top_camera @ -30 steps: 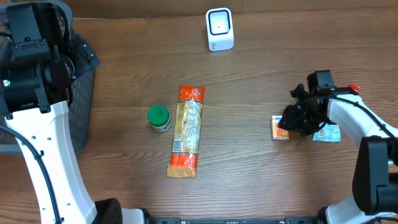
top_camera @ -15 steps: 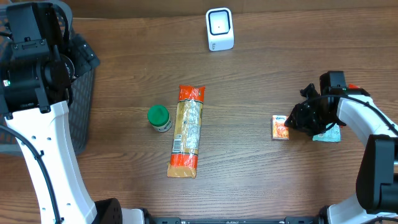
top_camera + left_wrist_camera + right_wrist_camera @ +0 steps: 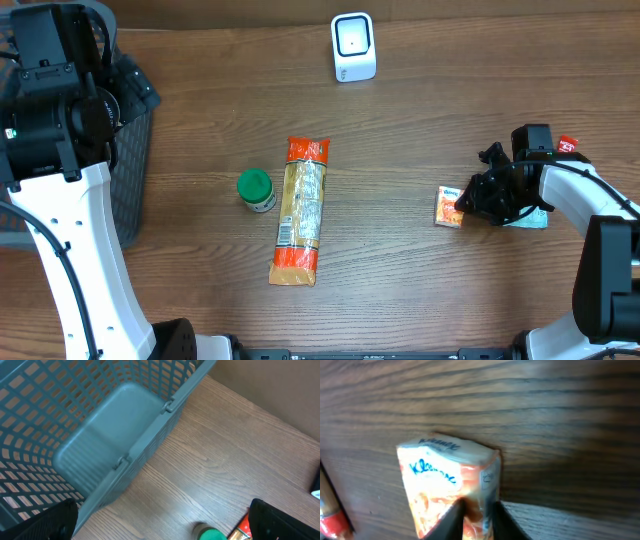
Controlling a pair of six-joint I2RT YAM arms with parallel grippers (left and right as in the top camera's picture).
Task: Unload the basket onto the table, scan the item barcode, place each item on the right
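A small orange-and-white Kleenex tissue pack (image 3: 449, 206) lies on the wooden table at the right. My right gripper (image 3: 466, 202) reaches it from the right. In the right wrist view the pack (image 3: 445, 480) fills the centre, and my right gripper (image 3: 476, 509) is shut on its near edge, pinching the wrapper between both fingers. I can read no barcode on it. The white scanner (image 3: 353, 46) stands at the back centre. My left gripper (image 3: 162, 520) hangs open and holds nothing beside the basket at the far left.
A grey-blue mesh basket (image 3: 130, 180) stands at the left edge under the left arm. A green-lidded jar (image 3: 256, 189) and a long orange pasta packet (image 3: 301, 210) lie mid-table. A blue-and-white packet (image 3: 536, 215) lies under the right arm.
The right gripper's fingers have closed onto the tissue pack's right edge after shifting slightly. The left arm has not moved.
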